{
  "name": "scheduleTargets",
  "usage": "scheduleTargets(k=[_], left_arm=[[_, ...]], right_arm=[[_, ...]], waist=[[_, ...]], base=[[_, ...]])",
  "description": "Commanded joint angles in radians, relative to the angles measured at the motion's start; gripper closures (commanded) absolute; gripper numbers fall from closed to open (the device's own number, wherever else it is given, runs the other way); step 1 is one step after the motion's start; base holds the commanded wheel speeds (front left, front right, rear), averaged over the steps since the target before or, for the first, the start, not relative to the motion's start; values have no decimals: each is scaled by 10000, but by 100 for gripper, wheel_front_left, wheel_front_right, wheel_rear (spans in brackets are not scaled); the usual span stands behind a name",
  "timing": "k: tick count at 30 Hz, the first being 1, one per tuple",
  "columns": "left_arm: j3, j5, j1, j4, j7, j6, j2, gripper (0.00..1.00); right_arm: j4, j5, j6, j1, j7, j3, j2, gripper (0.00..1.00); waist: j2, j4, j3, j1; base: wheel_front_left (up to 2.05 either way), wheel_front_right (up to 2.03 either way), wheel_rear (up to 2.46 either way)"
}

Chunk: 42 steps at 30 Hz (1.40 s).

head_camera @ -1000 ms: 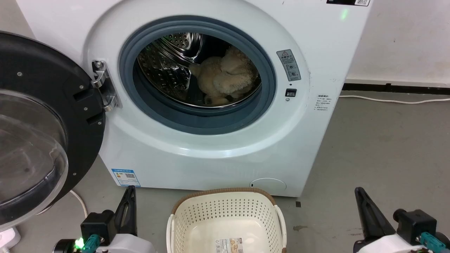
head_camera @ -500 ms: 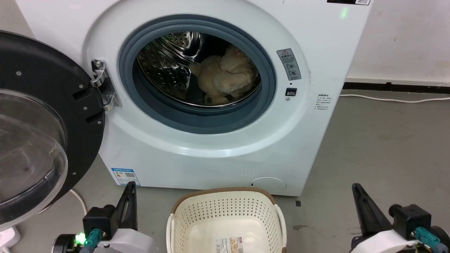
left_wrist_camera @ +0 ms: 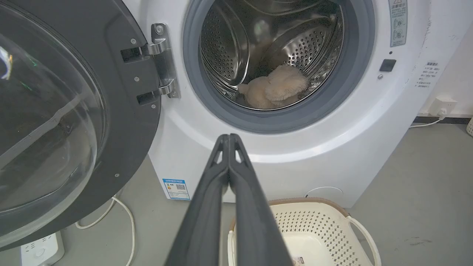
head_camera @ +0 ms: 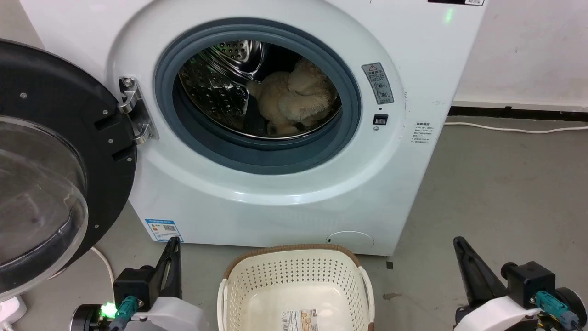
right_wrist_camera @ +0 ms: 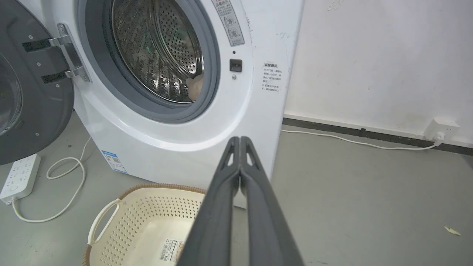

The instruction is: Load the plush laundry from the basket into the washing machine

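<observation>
- A white front-loading washing machine (head_camera: 285,207) stands on a grey floor (head_camera: 496,193), with a grey rubber ring (head_camera: 257,158) around its round opening
- Its door (head_camera: 64,87), a black frame around a glass porthole, is swung wide open to the left on a metal hinge (head_camera: 133,112)
- The plush toy (head_camera: 294,99), fluffy and beige, lies inside the steel drum (head_camera: 213,92), low and towards the right of the opening, behind the rubber ring
- A cream perforated basket (head_camera: 294,269) with a brown rim sits on the floor just in front of the machine, and a label sticker (head_camera: 298,318) shows on its bare bottom
- The left pincer (head_camera: 173,246) is at the lower left, near the basket's left side, with its two dark fingers pressed together on nothing and pointing up toward the machine
- The right pincer (head_camera: 459,248) is at the lower right, well apart from the basket, with its fingers also pressed together on nothing
- In the right wrist view, a white power strip (right_wrist_camera: 20,173) with a looped cord (right_wrist_camera: 70,173) lies on the floor below the open door
- A white cable (right_wrist_camera: 351,138) runs along the foot of the wall (right_wrist_camera: 369,55) to a socket (right_wrist_camera: 441,129)
</observation>
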Motion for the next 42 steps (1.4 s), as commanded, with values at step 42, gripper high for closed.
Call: scheduleTargets(k=[42], left_arm=[[386,741,-358,-45,361,-310,-348,100]], right_arm=[[137,-530,8,-508,231,89,-18,100]], waist=[[0,-5,54,-1]], base=[[0,0,0]])
